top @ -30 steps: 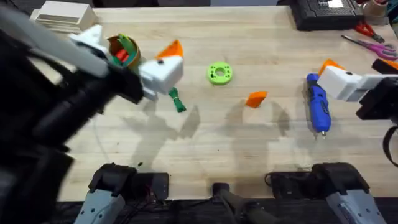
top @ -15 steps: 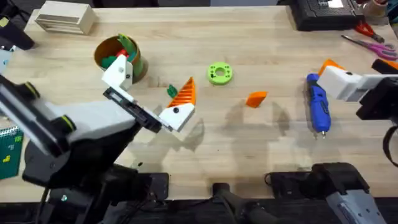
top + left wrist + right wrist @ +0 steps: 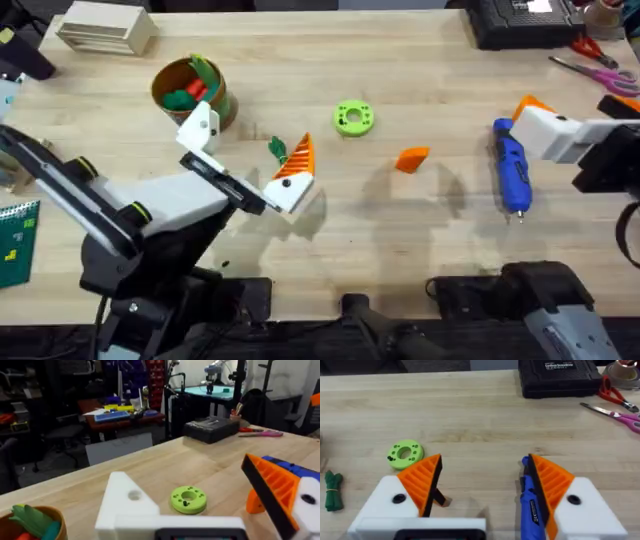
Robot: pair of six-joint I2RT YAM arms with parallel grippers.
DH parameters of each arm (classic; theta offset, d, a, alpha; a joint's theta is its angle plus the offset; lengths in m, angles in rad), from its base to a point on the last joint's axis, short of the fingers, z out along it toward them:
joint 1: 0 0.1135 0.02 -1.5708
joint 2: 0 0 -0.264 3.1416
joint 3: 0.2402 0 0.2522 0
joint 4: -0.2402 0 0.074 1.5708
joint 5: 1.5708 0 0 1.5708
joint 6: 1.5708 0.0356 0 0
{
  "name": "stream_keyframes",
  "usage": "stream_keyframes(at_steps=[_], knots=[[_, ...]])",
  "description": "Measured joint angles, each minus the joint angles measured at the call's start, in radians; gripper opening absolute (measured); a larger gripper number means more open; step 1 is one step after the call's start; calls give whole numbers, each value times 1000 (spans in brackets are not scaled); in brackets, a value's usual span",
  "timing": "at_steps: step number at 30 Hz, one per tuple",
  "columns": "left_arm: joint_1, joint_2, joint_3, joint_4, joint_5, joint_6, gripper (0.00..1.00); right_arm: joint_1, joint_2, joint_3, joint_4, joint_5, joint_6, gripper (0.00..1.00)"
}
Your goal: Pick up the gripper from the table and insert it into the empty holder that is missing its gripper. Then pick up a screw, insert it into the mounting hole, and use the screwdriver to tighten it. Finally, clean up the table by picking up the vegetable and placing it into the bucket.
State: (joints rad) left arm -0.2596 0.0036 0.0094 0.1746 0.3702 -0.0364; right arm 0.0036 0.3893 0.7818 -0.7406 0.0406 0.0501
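Overhead: gripper [image 3: 411, 159] midway between both jaws

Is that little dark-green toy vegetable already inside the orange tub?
No. The dark-green vegetable lies on the bare table, apart from the orange tub and right beside the left hand.

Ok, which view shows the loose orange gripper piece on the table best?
The overhead view: the gripper lies whole and uncovered on the table. In the left wrist view an edge of it peeks out beside that arm's orange-padded finger. In the right wrist view a small part peeks out from under one of that arm's fingers.
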Motion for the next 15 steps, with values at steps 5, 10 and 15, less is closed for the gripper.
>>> stream_keyframes(at_steps=[5, 10, 15], knots=[[0, 0, 0, -14, 1, 0, 987, 0, 0, 0, 0, 0, 0, 989], [0, 0, -1, -210, 66, 2, 987, 0, 0, 0, 0, 0, 0, 988], [0, 5, -1, -230, 90, 3, 987, 0, 0, 0, 0, 0, 3, 989]])
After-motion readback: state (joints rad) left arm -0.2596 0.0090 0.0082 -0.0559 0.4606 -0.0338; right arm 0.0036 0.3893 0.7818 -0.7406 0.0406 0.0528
